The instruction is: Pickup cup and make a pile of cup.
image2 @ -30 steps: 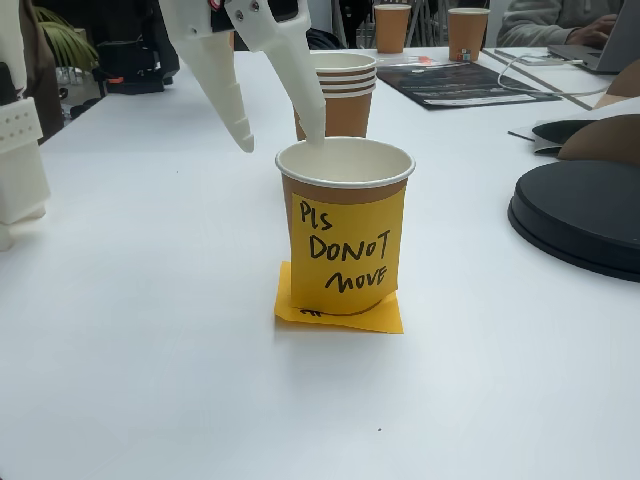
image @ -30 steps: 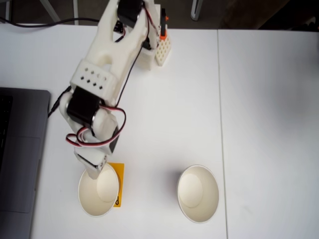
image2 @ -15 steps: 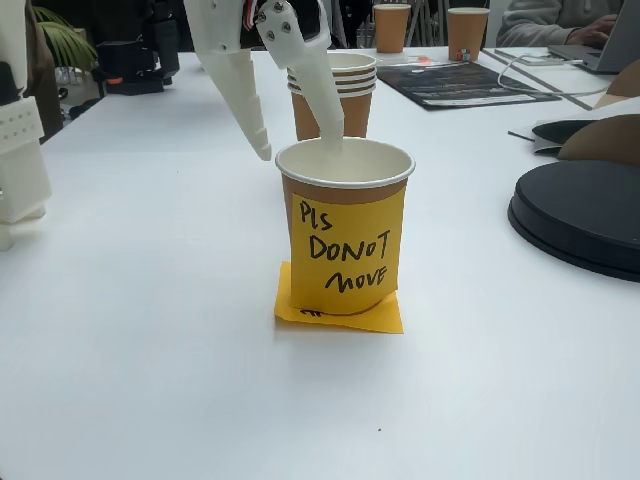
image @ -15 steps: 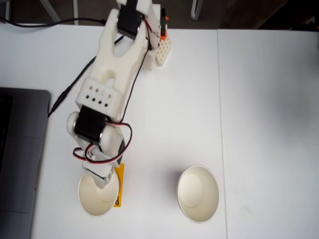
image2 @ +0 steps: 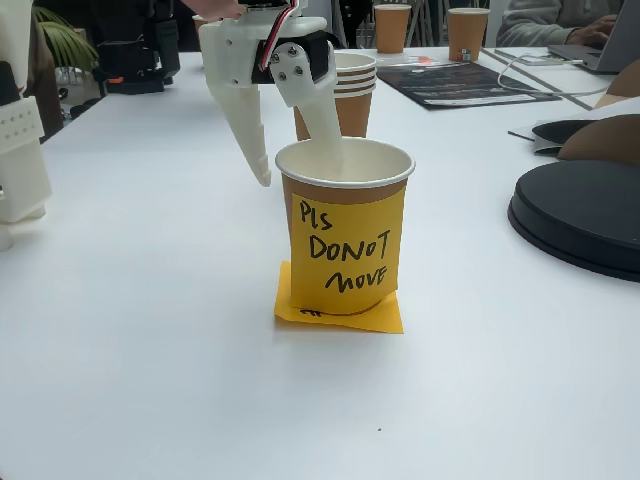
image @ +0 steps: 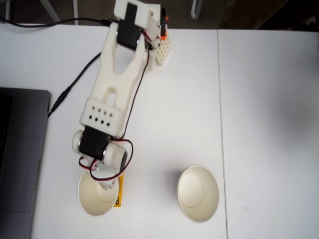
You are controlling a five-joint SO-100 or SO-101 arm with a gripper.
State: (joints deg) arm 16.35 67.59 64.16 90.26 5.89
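The tool [image2: 300, 165] is spread astride the cup [image2: 345, 225] rim — light, thin paper, so pinch the wall gently.

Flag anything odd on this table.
The cup the gripper straddles, one jaw inside the rim and one outside, wears a yellow sticky note reading "Pls do not move". Nothing looks spilled or damaged.

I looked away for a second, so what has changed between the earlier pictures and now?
The claw has come down at the cup with the note: one finger now reaches inside the rim, the other hangs outside its wall. It is open and has not closed on the wall. Both that cup and the other cup stayed where they were, as did the yellow note.
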